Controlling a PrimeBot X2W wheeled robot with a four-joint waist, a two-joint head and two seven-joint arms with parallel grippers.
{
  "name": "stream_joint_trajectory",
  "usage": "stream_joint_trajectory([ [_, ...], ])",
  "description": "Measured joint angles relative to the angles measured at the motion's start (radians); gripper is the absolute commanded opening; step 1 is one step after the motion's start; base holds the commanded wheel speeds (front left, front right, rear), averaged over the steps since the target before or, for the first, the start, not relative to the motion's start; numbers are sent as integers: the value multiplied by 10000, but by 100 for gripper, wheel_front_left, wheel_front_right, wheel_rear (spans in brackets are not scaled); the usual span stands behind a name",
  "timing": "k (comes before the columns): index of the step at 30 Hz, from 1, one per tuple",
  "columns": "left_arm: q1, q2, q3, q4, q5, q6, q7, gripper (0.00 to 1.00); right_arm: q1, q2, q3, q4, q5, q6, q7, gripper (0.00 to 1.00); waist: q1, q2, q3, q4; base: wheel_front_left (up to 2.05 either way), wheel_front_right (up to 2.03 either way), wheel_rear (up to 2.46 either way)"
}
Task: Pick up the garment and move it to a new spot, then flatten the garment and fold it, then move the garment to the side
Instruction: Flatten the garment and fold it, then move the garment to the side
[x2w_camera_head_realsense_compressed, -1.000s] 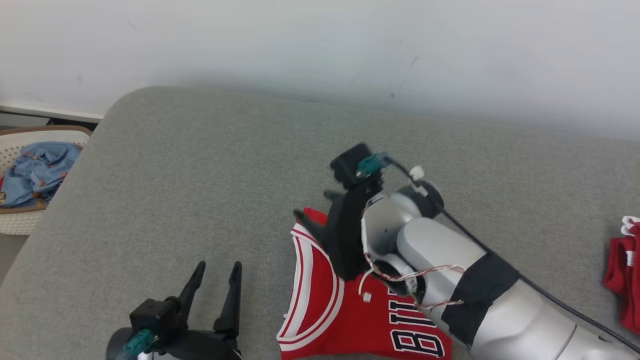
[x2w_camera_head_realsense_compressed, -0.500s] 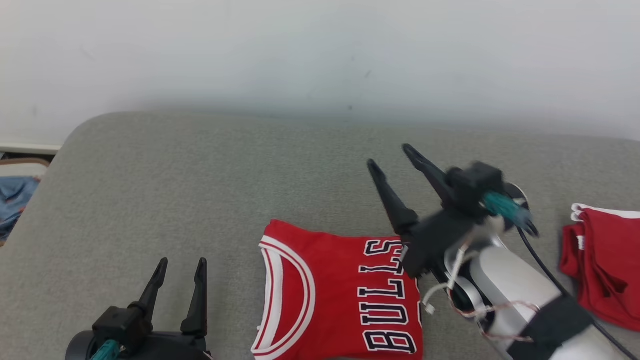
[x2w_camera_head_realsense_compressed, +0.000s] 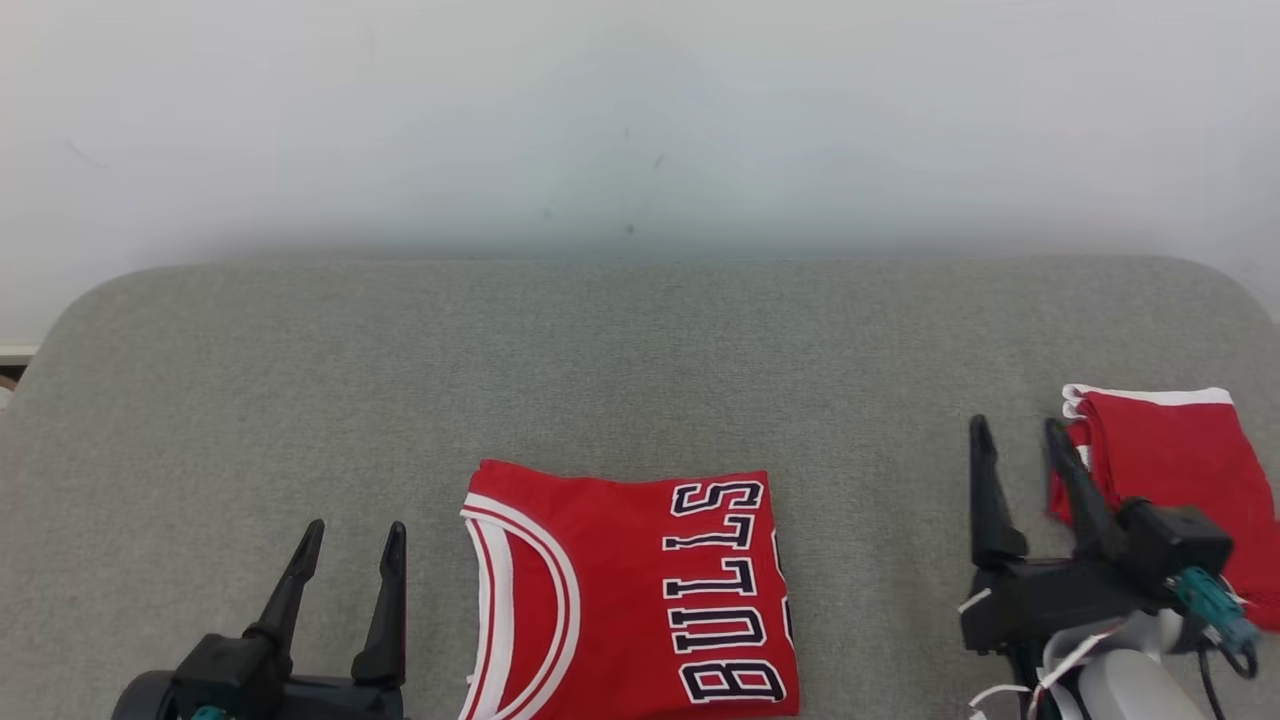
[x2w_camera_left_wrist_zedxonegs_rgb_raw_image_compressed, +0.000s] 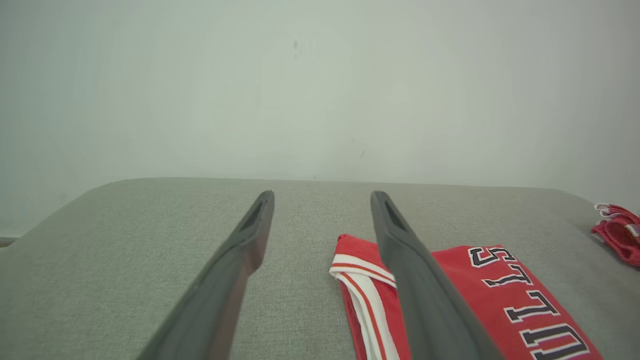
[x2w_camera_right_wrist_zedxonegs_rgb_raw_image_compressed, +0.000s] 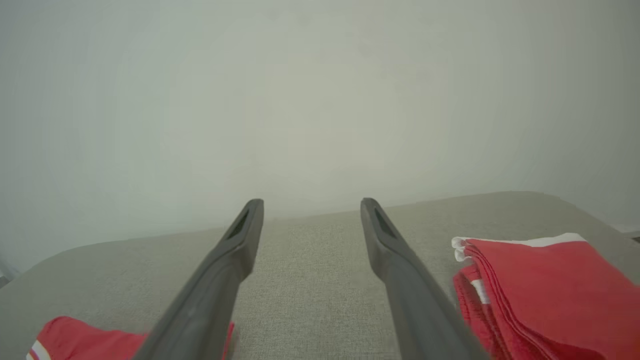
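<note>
Folded jersey (x2w_camera_head_realsense_compressed: 630, 590) lies flat on grey cushion (x2w_camera_head_realsense_compressed: 640, 360) between left gripper (x2w_camera_head_realsense_compressed: 356, 527) and right gripper (x2w_camera_head_realsense_compressed: 1016, 424), both spread apart, empty (red pile (x2w_camera_head_realsense_compressed: 1170, 470) at right); judgement: pinch all layers together, carry low sideways.

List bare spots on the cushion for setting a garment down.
Free: the whole back strip between jersey and wall; the left end beyond the jersey; the gap between jersey and red stack. Crowded: right end, around the stack.
</note>
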Motion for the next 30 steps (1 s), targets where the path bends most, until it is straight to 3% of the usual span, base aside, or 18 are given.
stream_joint_trajectory([
  [6, 135, 71, 104, -291, 6, 96, 0, 100, 569, 328, -874, -581, -516, 0, 31, 100, 1, 0, 26, -234, 0, 0, 0],
  [13, 179, 25, 242, -550, 13, 307, 0, 100, 750, 372, -474, -901, -669, -2, 75, 100, 1, 0, 148, -321, 0, 0, 0],
  [30, 9, 15, 169, -458, -67, 251, 314, 100, 848, 343, -454, -959, -1028, 58, 157, 100, 1, 0, 336, -232, 0, 0, 0],
])
